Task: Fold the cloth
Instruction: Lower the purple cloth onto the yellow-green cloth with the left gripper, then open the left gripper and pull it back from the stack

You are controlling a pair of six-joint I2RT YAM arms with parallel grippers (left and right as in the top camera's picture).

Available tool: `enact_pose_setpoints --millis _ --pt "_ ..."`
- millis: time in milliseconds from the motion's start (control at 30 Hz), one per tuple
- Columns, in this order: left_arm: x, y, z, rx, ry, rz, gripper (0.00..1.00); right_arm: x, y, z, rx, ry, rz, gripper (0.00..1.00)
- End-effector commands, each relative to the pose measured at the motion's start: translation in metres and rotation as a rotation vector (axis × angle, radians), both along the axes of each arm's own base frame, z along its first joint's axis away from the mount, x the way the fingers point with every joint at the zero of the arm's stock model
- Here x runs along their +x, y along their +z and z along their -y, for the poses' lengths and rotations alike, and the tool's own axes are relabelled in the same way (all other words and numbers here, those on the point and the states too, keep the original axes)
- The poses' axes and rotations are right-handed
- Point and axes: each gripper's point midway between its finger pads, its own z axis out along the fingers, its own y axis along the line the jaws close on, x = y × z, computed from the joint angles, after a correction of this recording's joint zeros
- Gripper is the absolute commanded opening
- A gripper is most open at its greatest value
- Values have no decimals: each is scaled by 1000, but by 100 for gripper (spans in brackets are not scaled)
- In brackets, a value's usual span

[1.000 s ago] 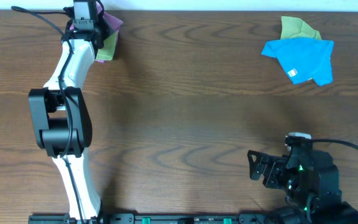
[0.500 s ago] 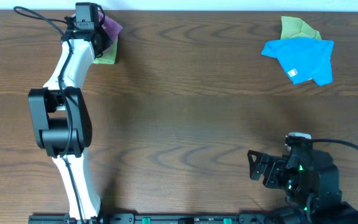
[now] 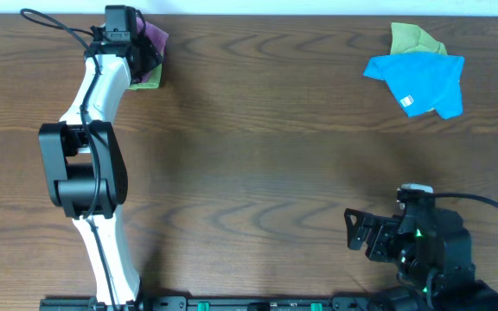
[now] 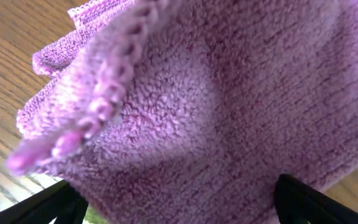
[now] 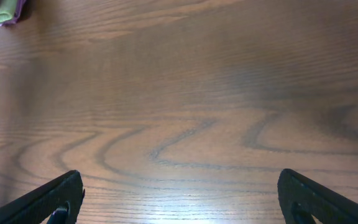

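Since a second earlier, the left gripper had opened at the purple cloth [image 3: 153, 38] at the upper left of the frame, bunched over a green cloth [image 3: 148, 78] beneath. The left wrist view was filled with purple pile; the left fingers [image 4: 55, 205] were open, not clamped on it. No fold was visible, so nearly all the work remained. The right gripper [image 5: 179, 214] idled at lower right, fingers apart over bare surface [image 3: 266, 173]. A blue cloth [image 3: 422, 82] lay untouched upper right.
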Motion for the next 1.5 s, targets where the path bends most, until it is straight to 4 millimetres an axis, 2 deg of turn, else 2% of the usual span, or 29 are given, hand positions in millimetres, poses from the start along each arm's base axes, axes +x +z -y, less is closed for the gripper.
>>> enact_pose_setpoints --millis 0,533,700,967,1133,1467 --pt "2 40 -8 46 -23 51 95 0 -2 3 4 -23 -7 99" --pt "-44 97 -6 91 -111 -10 95 0 -2 3 4 -23 -7 99" --pt "-60 114 5 95 -242 -27 95 0 -2 3 4 -23 -7 99" --pt "-91 133 14 61 -282 -71 95 0 -2 3 4 -23 -7 99" --pt "-126 145 3 110 -261 -151 95 0 -2 3 4 -23 -7 99" --pt "-196 174 5 87 -263 -253 95 0 -2 3 4 -23 -7 99"
